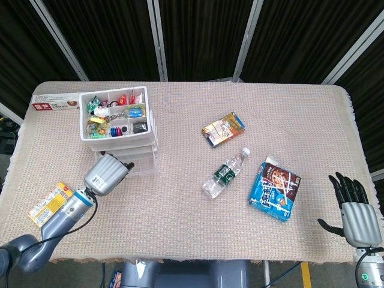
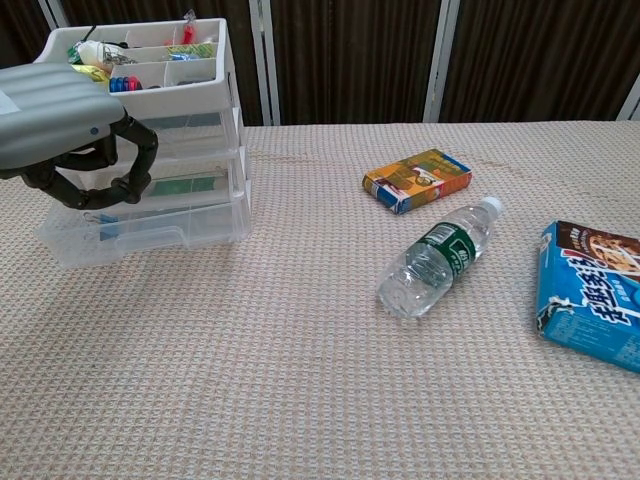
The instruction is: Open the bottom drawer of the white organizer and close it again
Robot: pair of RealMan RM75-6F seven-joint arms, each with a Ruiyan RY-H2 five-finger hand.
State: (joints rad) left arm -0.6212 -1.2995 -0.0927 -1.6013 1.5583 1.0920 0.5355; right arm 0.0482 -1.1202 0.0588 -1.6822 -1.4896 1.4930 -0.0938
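The white organizer (image 1: 117, 114) stands at the table's back left, its top tray full of small items. Its clear bottom drawer (image 1: 143, 167) sticks out a little past the frame; in the chest view the drawer (image 2: 170, 235) holds a few small items. My left hand (image 1: 107, 174) hovers over the drawer's front, fingers curled in, and in the chest view this hand (image 2: 65, 125) hangs before the middle drawers. I cannot tell if the fingers touch a drawer. My right hand (image 1: 354, 207) stays at the front right edge with fingers spread, holding nothing.
A water bottle (image 1: 225, 174) lies mid-table, with a blue snack box (image 1: 275, 189) to its right and an orange packet (image 1: 223, 129) behind it. A yellow box (image 1: 51, 204) lies front left. A long red-and-white box (image 1: 54, 105) sits behind the organizer.
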